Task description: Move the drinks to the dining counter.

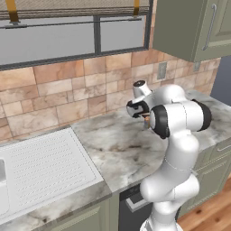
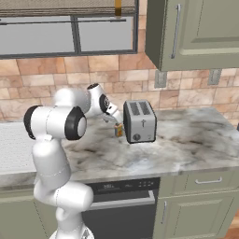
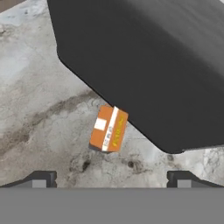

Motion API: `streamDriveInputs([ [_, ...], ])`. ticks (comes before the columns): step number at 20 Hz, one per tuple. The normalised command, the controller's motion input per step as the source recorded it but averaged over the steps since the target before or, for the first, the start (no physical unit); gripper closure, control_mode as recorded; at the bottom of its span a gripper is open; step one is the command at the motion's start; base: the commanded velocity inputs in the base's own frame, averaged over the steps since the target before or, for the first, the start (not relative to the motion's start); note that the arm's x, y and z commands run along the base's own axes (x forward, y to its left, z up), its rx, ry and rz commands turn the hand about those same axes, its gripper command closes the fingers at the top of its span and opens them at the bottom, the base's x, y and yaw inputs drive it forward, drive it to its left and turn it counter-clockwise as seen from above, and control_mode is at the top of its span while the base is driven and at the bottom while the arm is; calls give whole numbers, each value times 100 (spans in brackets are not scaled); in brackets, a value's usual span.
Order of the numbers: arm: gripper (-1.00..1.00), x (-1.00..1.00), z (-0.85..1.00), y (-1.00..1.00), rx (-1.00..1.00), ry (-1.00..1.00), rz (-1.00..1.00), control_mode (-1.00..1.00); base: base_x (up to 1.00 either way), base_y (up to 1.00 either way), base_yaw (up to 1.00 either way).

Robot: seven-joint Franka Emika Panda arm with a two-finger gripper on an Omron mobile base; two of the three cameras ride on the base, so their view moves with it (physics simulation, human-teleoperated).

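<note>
Kitchen-wise, it was all brick-look backsplash tiles and sage green cabinets, with a marble counter [image 2: 186, 135] running along the wall. Going left to right in the right base view: the white draining board [image 1: 40, 167] of the sink sat off at the 9 o'clock side, then the arm, then the orange-yellow carton [image 2: 119, 130], then the silver toaster [image 2: 139, 121] just beside it at the carton's 3 o'clock. So close I couldn't say whether they touched.

In the hand view the carton [image 3: 108, 129] stood on the marble, dead ahead at 12 o'clock from the claw [image 3: 111, 178], with the toaster's dark side looming over it toward 1 o'clock. The claw was spread wide with nothing between its tips, hanging above the carton and not touching it.

Progress-wise? I'd say basically nothing was done yet. The carton was on the worktop by the toaster, not on any dining counter, and it wasn't even gripped. What looked left: come down on the carton, close on it, carry it over, then the other drink too. The toaster crowding that one side could make the grab fiddly, I reckon.
</note>
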Motion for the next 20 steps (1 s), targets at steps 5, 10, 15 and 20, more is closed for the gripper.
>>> streamDriveInputs([
  [5, -100, 19, -11, -6, 1, 0, -2, -100, 0, 0, 0],
  [10, -100, 16, -16, -6, 0, 0, -1, -100, 0, 0, 0],
  [15, -100, 7, -14, -1, 0, 0, -1, -100, 0, 0, 0],
  [20, -100, 3, -14, 0, 0, 0, -2, -100, 0, 0, 0],
])
